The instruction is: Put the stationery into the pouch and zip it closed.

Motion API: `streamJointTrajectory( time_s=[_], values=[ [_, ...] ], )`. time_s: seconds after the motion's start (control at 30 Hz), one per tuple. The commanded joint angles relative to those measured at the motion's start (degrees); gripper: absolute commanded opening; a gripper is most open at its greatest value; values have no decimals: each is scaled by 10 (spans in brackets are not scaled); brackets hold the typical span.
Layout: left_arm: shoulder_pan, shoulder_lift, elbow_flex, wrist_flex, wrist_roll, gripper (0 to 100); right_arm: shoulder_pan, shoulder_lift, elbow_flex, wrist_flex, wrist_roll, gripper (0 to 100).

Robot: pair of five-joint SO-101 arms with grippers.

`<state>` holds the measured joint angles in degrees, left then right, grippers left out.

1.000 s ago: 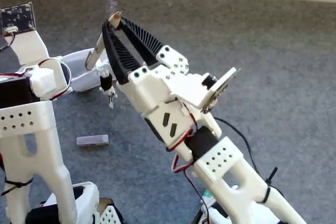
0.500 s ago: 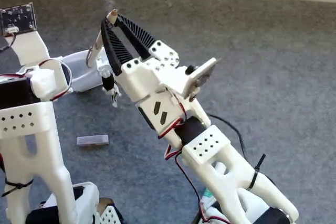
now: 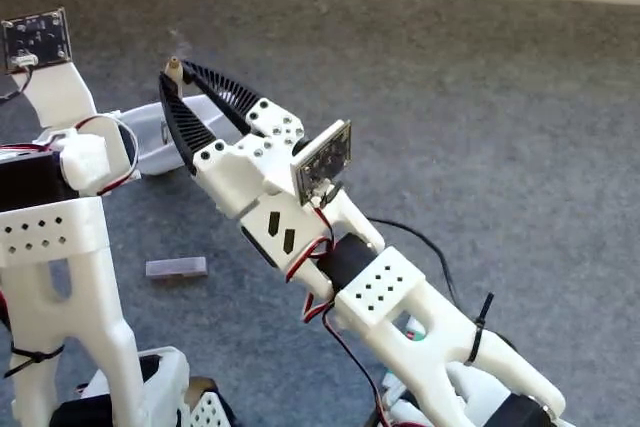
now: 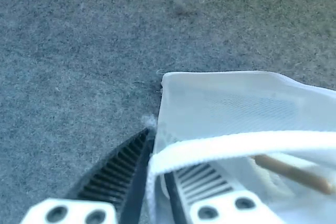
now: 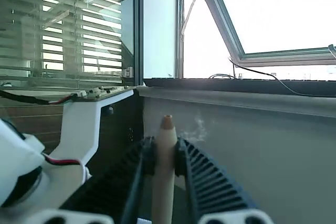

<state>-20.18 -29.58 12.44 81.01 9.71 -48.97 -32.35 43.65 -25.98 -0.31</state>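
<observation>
My right gripper (image 3: 174, 80) is up over the table's far left, shut on a cream pen (image 3: 173, 65) whose tip pokes out past the black fingers. In the right wrist view the pen (image 5: 164, 166) stands clamped between both fingers of that gripper (image 5: 164, 148). Just below and behind it lies the white mesh pouch (image 3: 150, 134). My left gripper (image 4: 157, 148) is shut on the pouch's white rim (image 4: 231, 142), holding the mouth up. A tan stick (image 4: 294, 175) shows inside the pouch (image 4: 231, 108).
A small grey block (image 3: 176, 268) lies on the grey carpet between the two arm bases. The left arm's white column (image 3: 60, 237) stands at the near left. Open carpet (image 3: 500, 127) stretches to the right.
The right gripper has swung left and slightly down with the pen, ending over the pouch. The pen's hanging lower part is now hidden. The left arm has kept still.
</observation>
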Motion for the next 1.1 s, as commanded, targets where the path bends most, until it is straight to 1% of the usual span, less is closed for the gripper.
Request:
streamJointTrajectory(
  time_s=[0.0,0.37,0.53,0.67,0.8,0.9,1.07],
  values=[
    [5,-1,1,-5,0,10,-5,-4,-33,2,7,131],
    [5,-1,1,-4,0,10,-4,-7,-35,2,7,131],
    [4,-1,1,-4,0,10,8,-51,-32,9,7,131],
    [-27,-1,-2,-5,0,10,26,-89,-44,105,4,131],
    [-64,-1,-3,-18,2,9,44,-103,-76,173,4,131],
    [-73,-1,-3,-17,2,9,65,-108,-94,227,4,131],
    [-73,-1,-1,-15,2,9,127,-109,-118,364,0,131]
  ],
)
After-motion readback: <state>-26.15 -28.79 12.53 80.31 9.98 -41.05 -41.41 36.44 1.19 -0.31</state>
